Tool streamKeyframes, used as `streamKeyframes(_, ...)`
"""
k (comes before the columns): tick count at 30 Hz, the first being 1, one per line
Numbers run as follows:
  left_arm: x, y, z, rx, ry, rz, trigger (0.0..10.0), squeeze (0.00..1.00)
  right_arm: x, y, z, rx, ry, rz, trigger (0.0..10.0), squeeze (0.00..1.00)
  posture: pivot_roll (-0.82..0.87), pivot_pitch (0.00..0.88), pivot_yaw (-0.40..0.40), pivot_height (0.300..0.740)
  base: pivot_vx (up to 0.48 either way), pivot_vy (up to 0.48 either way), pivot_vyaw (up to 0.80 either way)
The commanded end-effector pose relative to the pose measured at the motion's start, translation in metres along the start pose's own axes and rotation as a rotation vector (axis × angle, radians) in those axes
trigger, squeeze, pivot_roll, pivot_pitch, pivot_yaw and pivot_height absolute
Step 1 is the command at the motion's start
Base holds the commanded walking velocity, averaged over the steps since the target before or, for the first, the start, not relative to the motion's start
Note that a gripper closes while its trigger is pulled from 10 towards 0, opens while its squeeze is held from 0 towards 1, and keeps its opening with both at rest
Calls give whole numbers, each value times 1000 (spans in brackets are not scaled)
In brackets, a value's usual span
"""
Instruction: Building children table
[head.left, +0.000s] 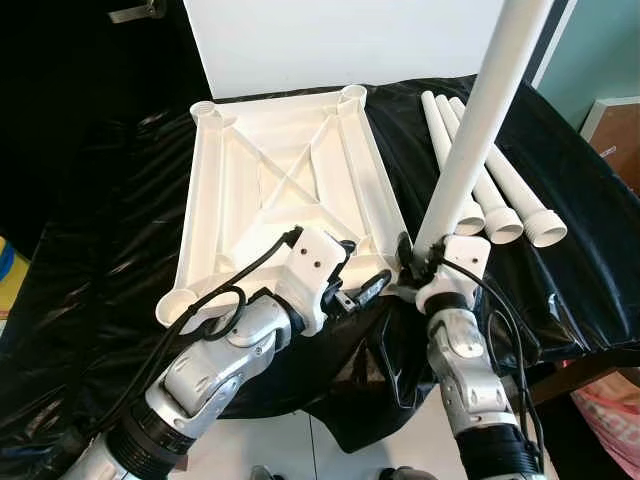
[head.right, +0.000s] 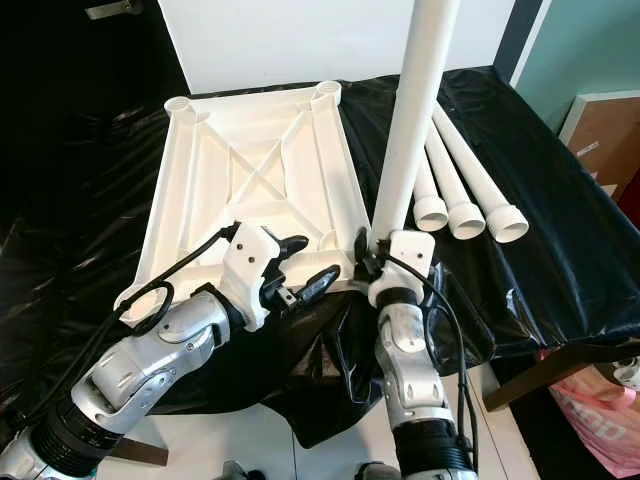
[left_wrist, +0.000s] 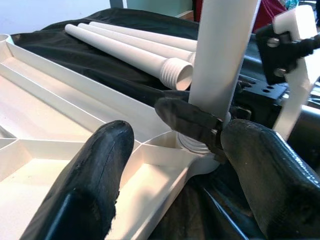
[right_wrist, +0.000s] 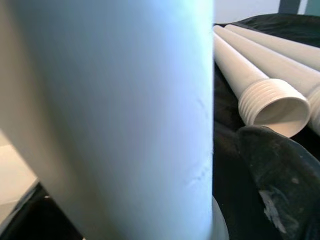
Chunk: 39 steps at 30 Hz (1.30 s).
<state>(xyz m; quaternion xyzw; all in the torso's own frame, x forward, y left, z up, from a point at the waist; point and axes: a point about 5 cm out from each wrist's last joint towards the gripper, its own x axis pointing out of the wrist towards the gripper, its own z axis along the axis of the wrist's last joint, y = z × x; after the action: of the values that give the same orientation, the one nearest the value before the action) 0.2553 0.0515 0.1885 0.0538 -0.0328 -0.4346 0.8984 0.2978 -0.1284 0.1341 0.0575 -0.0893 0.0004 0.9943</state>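
**Tabletop on its back, first leg going into a near corner**

Tabletop (head.left: 290, 185), a white moulded plastic panel, lies underside-up in the middle of the head view on a black sheet (head.left: 90, 290), its ribs and diagonal bracing showing. It looks light and stiff, with thin walls that would likely flex if levered at one edge, and the glossy sheet beneath probably lets it slide. A safer hold is on the rim close to the corner being worked, not on the thin inner ribs.

One leg (head.left: 470, 150) stands nearly upright, leaning toward the upper right of the frame, its lower end at the socket (left_wrist: 192, 145) in the near right corner. The right gripper (head.left: 420, 262) is pinching this leg low down, just above the threaded end. A smooth, round, hollow tube like this seems slippery to twist, so a grip near the base, as here, probably gives the best control while the top sways least.

The left gripper (head.left: 352, 280) hovers with fingers spread just beside that same corner, one finger over the panel, the other outside the rim, holding nothing.

Count: one tabletop; four legs in all, one held upright and three spare legs (head.left: 490, 185) lying side by side at upper right, threaded ends (right_wrist: 272, 102) toward the robot. Four corner sockets appear, the two far ones (head.left: 352, 95) and the near left one (head.left: 172, 305) open.
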Motion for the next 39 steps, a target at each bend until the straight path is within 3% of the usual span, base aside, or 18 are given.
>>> streamKeyframes(1, -2, -13, -3, 12, 13, -224, 10000, 0, -2, -3, 2, 5, 2, 108, 10000, 1000, -89, 124, 39, 740, 0, 0, 0)
streamKeyframes(5, -2, -13, -3, 12, 14, -226, 10000, 0, -2, -10, 3, -8, 1, 185, 10000, 976, -93, 119, 38, 740, 0, 0, 0)
streamKeyframes(6, -1, -13, -4, 13, 15, -227, 10000, 0, -2, -14, 4, -20, -1, 224, 10000, 0, -94, 118, 40, 740, 0, 0, 0)
streamKeyframes(16, 1, -14, -3, 20, 15, -247, 10000, 0, 16, -33, 12, -171, 33, 546, 10000, 0, -104, 104, 47, 740, 0, 0, 0)
streamKeyframes(25, 1, -16, -4, 22, 16, -252, 10000, 0, 23, -34, 12, -207, 56, 644, 10000, 0, -101, 100, 45, 740, 0, 0, 0)
streamKeyframes(26, 0, -16, -4, 22, 16, -251, 10000, 0, 24, -35, 11, -211, 61, 649, 4902, 0, -95, 99, 42, 740, 0, 0, 0)
streamKeyframes(27, 0, -16, -4, 21, 17, -250, 10000, 0, 24, -37, 10, -213, 65, 651, 3765, 0, -95, 99, 42, 740, 0, 0, 0)
streamKeyframes(28, -1, -17, -4, 20, 18, -249, 10000, 0, 24, -38, 9, -212, 71, 656, 824, 0, -92, 99, 41, 740, 0, 0, 0)
streamKeyframes(29, -1, -17, -4, 20, 18, -249, 10000, 0, 24, -38, 9, -212, 71, 656, 824, 0, -92, 99, 41, 740, 0, 0, 0)
streamKeyframes(30, -2, -17, -4, 19, 19, -248, 10000, 0, 24, -40, 7, -211, 76, 657, 0, 0, -90, 98, 39, 740, 0, 0, 0)
streamKeyframes(39, -3, -17, -6, 12, 24, -245, 10000, 0, 23, -49, -2, -208, 119, 626, 0, 0, -91, 100, 39, 740, 0, 0, 0)
